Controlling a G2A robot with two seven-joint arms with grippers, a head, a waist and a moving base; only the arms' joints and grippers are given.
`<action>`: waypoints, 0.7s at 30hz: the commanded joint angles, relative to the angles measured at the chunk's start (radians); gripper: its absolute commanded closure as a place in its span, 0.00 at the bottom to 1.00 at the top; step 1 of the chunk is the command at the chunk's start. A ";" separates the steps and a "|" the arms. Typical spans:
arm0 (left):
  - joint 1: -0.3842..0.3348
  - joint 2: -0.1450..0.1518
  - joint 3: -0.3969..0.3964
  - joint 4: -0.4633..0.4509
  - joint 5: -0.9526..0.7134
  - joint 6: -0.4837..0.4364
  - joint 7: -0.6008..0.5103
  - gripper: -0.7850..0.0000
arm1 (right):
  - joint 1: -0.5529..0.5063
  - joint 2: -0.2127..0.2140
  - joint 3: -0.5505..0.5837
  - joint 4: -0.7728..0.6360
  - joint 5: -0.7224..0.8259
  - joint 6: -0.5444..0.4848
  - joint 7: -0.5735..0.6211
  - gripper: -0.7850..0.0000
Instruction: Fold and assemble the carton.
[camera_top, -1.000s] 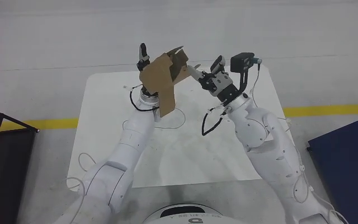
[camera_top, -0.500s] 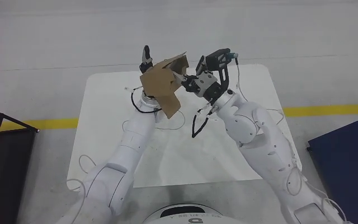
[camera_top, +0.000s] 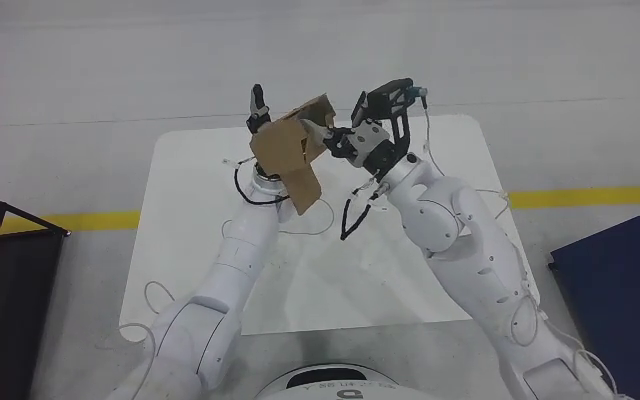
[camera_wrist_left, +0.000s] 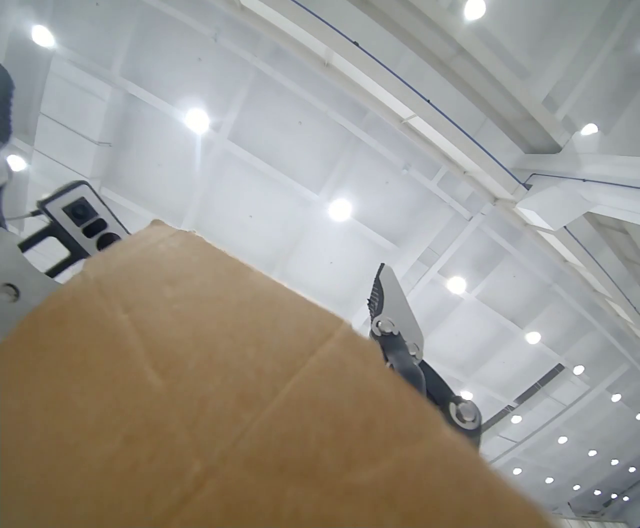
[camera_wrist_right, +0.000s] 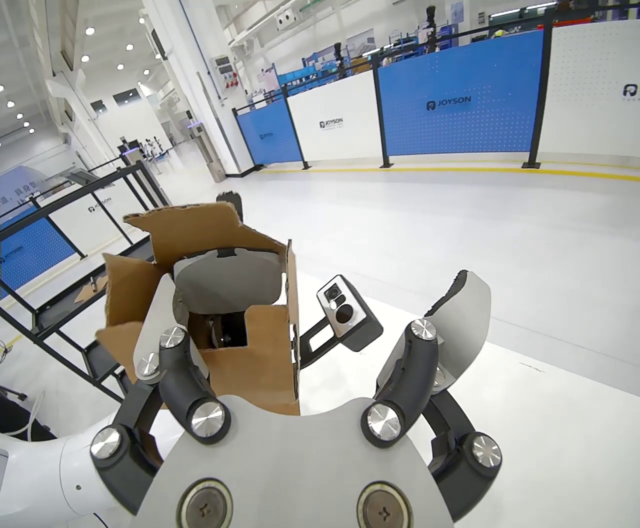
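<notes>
Cardboard carton (camera_top: 290, 150): half-formed, aloft above the far part of the white table (camera_top: 200, 250).
Left gripper (camera_top: 260, 108): bears the carton; grip hidden, cannot tell.
Right gripper (camera_top: 340, 118): jaws wide, one finger (camera_wrist_right: 220, 285) inside the open end.
Handling: press the inner flap (camera_wrist_right: 265, 345) squarely along its crease, with the carton steadied.

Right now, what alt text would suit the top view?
The left gripper holds a partly folded brown carton above the white table, while the open right gripper touches the carton's opposite side with one finger.
</notes>
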 joint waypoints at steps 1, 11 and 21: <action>-0.005 -0.001 -0.010 0.009 -0.023 0.023 0.000 0.32 | -0.023 0.003 0.032 -0.014 0.004 -0.007 -0.021 0.00; -0.018 -0.008 -0.016 0.037 -0.052 0.044 0.000 0.33 | -0.142 0.016 0.121 -0.090 -0.007 -0.073 -0.073 0.00; -0.019 -0.011 -0.002 0.029 -0.021 0.044 0.000 0.43 | -0.075 0.003 0.041 0.002 -0.029 -0.082 -0.011 0.00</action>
